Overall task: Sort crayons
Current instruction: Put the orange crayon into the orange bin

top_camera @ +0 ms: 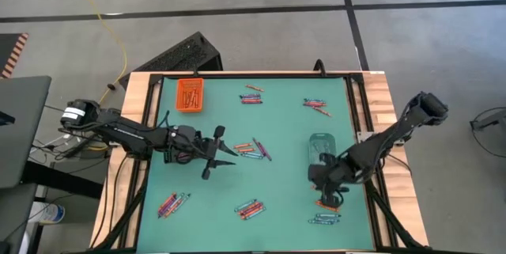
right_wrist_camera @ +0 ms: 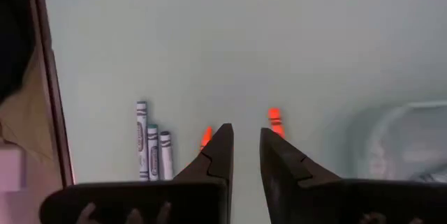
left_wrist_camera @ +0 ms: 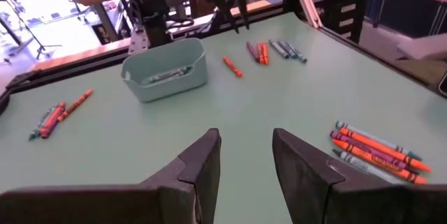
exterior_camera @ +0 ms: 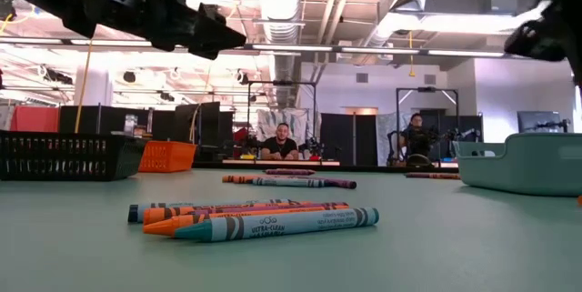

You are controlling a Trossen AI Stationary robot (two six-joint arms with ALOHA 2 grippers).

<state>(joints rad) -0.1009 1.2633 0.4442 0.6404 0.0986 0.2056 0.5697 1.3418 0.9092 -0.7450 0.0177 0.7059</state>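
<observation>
Left gripper hovers left of centre in the high view, fingers apart, gripping nothing. Orange tray with crayons sits upper left of the green mat. Loose crayons lie in clusters: lower left, top centre, bottom centre, upper right. Pale teal tray right of centre holds a few. Right gripper sits lower right, low over the mat, fingers slightly parted, empty; orange crayons just beside its tips, teal ones below it.
</observation>
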